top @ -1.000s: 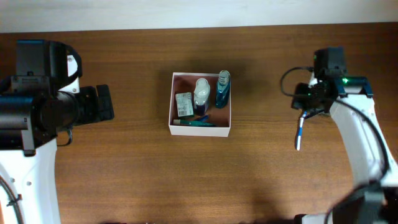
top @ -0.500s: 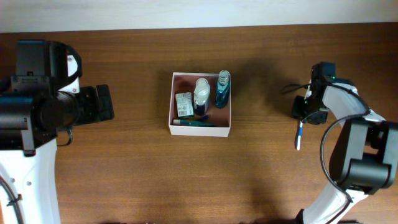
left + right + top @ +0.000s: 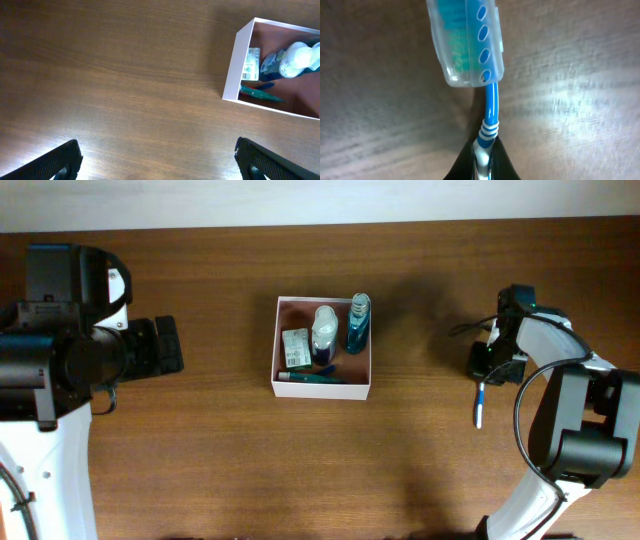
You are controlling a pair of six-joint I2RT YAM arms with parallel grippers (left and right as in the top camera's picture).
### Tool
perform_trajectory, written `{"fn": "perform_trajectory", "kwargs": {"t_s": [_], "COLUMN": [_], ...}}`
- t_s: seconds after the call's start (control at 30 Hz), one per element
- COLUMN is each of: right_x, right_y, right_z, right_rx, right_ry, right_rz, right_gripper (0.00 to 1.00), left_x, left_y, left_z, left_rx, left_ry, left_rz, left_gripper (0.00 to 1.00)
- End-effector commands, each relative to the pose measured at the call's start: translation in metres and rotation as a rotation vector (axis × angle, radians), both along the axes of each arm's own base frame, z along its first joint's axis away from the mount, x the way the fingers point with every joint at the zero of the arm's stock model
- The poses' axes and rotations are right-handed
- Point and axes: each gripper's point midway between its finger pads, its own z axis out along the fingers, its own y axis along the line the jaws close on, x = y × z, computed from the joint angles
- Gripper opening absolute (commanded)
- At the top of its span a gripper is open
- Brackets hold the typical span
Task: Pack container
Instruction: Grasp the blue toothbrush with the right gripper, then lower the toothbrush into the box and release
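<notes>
The container (image 3: 322, 389) sits in the middle of the surface and already holds a small green-and-white box (image 3: 296, 348), a white bottle (image 3: 324, 330), a blue tube (image 3: 358, 323) and a teal item (image 3: 315, 377) lying along its front wall. Well out to the container's right, our right hand (image 3: 482, 162) is clamped narrowly on the handle of a blue toothbrush (image 3: 490, 107), whose head wears a clear perforated cap. We cannot tell whether the brush is lifted or resting on the surface. Its long axis runs roughly parallel to the container's side walls, with the capped head pointing away from the hand. Our left hand (image 3: 160, 165) hovers well off the container's left wall, with its fingers spread wide and nothing between them. The coming move turns on one relation: the container lies straight to the left of the right hand, which is the arm holding the load. We judge a leftward carry is needed, and the barest floor showing is beside the container's right wall.
</notes>
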Motion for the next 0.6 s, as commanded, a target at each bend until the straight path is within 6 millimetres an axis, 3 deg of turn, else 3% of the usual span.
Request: {"fn": "perform_trajectory", "kwargs": {"t_s": [0.0, 0.1, 0.3, 0.43, 0.57], "right_x": [-0.003, 0.003, 0.0, -0.022, -0.061], "right_y": [0.011, 0.03, 0.124, 0.205, 0.283], "right_z": [0.017, 0.051, 0.168, 0.226, 0.242], "right_rx": [0.03, 0.053, 0.134, 0.145, 0.135], "right_ry": [-0.016, -0.09, -0.372, -0.587, -0.689], "right_rz": [-0.02, 0.023, 0.281, 0.675, 1.192], "right_gripper": [0.04, 0.04, 0.04, 0.04, 0.04], "left_x": [0.0, 0.0, 0.0, 0.0, 0.0], "left_y": [0.0, 0.0, 0.0, 0.0, 0.0], "left_z": [0.0, 0.0, 0.0, 0.0, 0.0], "left_rx": [0.004, 0.004, 0.004, 0.004, 0.004], "left_ry": [0.001, 0.001, 0.001, 0.001, 0.001], "left_rz": [-0.006, -0.006, -0.006, -0.006, -0.006], "left_gripper": [1.0, 1.0, 1.0, 1.0, 1.0]}}
